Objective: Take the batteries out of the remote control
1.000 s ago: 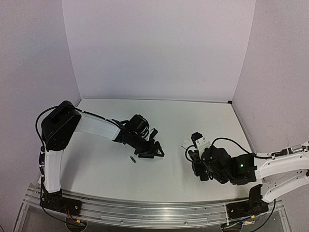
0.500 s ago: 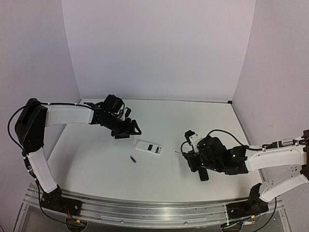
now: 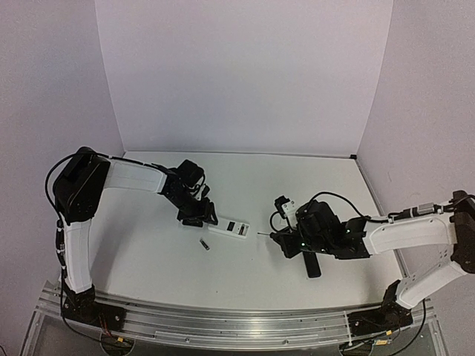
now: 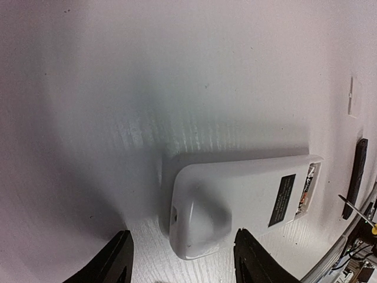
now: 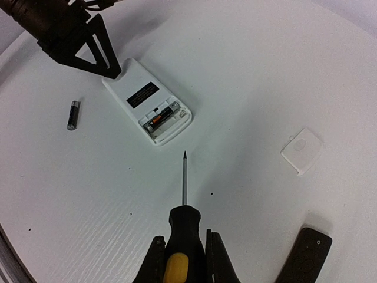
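Right wrist view, closest first: find the right gripper (image 5: 182, 250) closed hard on the black-and-yellow handle of the screwdriver (image 5: 184, 177), shaft aimed away toward the remote control (image 5: 138, 88). Pass over the black remote (image 5: 303, 256) just beside that gripper on the right, and the detached cover (image 5: 301, 150) a little farther out.

Next, note the tip hanging just short of the remote's open end, not touching. Beyond it, see the remote lying back-up on the table (image 5: 265, 71), bay uncovered, with the seated battery (image 5: 160, 122) inside. Cannot tell for sure about the slot beside it. Off to the left, well apart from the remote, spot the loose battery (image 5: 72, 114) lying free. Judge the job roughly half done, with levering out the remaining cell as the step in hand.

Farthest, at the remote's closed end, find the left gripper (image 5: 94, 59), jaws standing wide and straddling that end, not yet pinching. Cannot tell whether one fingertip brushes the corner.

To do it well: close the left jaws on the remote's sides first, to stop any skidding. Then lower the tip into the bay at the cell's end and lever up gently. Avoid stabbing the contacts or flicking the cell off the table.
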Action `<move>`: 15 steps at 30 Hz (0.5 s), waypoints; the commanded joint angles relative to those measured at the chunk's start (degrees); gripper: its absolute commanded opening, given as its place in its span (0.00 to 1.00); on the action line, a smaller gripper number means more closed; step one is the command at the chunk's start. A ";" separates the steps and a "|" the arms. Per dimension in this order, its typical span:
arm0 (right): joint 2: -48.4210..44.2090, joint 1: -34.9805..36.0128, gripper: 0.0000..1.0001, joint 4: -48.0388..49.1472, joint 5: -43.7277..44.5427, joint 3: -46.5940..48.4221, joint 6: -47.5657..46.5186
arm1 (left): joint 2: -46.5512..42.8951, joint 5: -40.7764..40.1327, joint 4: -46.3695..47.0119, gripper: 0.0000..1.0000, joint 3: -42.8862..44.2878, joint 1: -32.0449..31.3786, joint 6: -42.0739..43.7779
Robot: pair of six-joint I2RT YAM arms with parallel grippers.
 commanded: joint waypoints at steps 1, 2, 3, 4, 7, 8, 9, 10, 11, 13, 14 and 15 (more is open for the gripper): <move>1.19 -0.53 0.00 3.56 -1.20 2.34 -0.57 | 2.09 -1.74 -1.74 0.55 2.88 -0.05 0.63; 1.44 -0.59 0.00 3.73 -1.34 2.41 -0.60 | 2.46 -2.07 -2.06 0.54 3.20 -0.08 0.57; 1.73 -0.65 0.00 3.99 -1.54 2.53 -0.68 | 2.86 -2.31 -2.38 0.53 3.52 -0.07 0.59; 2.03 -0.68 0.00 4.27 -1.88 2.62 -0.82 | 3.29 -2.35 -2.61 0.52 3.85 -0.07 0.56; 3.13 -0.87 0.00 5.26 -2.42 3.18 -1.30 | 4.76 -2.39 -3.52 0.48 4.88 -0.22 0.83; 3.63 -0.96 0.00 5.67 -2.60 3.51 -1.44 | 5.16 -2.65 -3.85 0.48 5.17 -0.41 1.00; 4.13 -1.06 0.00 6.09 -2.79 3.86 -1.55 | 5.54 -2.89 -4.19 0.48 5.45 -0.59 1.17; 4.59 -1.28 0.00 6.48 -2.99 4.21 -1.56 | 5.75 -3.03 -4.52 0.48 5.58 -0.74 1.37; 5.08 -1.29 0.00 6.97 -3.34 4.52 -1.63 | 5.95 -3.26 -4.81 0.47 5.68 -1.04 1.64; 5.84 -1.43 0.00 8.09 -4.19 5.03 -1.76 | 6.26 -4.07 -5.53 0.46 5.73 -1.67 2.00; 6.15 -1.39 0.00 8.62 -4.51 5.24 -1.85 | 6.46 -4.39 -5.87 0.45 5.70 -1.99 2.27; 6.45 -1.42 0.00 9.00 -4.69 5.42 -1.94 | 6.74 -4.71 -6.39 0.45 5.74 -2.21 2.47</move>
